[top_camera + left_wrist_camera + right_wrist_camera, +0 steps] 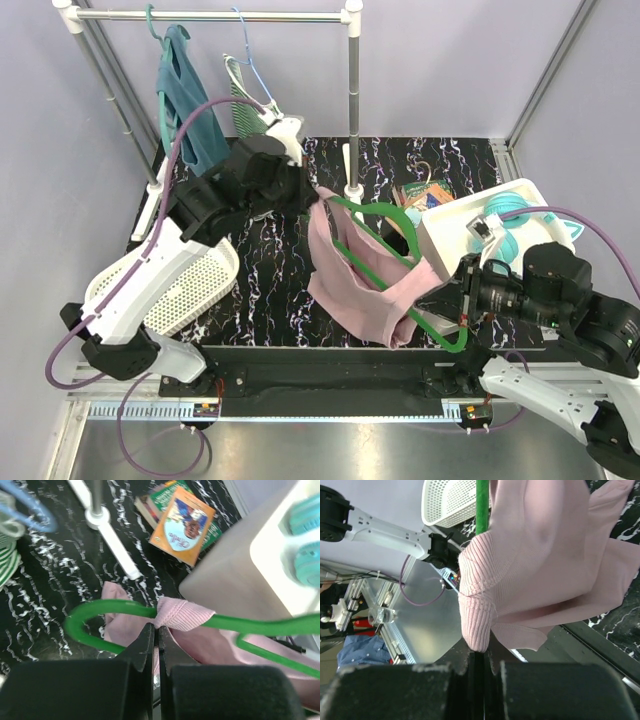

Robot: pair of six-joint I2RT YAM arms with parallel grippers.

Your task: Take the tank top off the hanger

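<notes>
Pink tank top point(345, 290), one, drapes one green hanger point(260, 625).

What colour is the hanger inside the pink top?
Green hanger; left wrist view shows it best.

A green hanger point(440, 335) hangs tilted above the black marbled worktop point(270, 260), with a pink tank top point(345, 285) draped from it. The left pincer point(308, 192) is closed on the pink strap at the hanger's far left end. The right pincer point(463, 316) clamps the pink top near the hanger's right end. A white mesh basket point(190, 285) lies to the left.
</notes>
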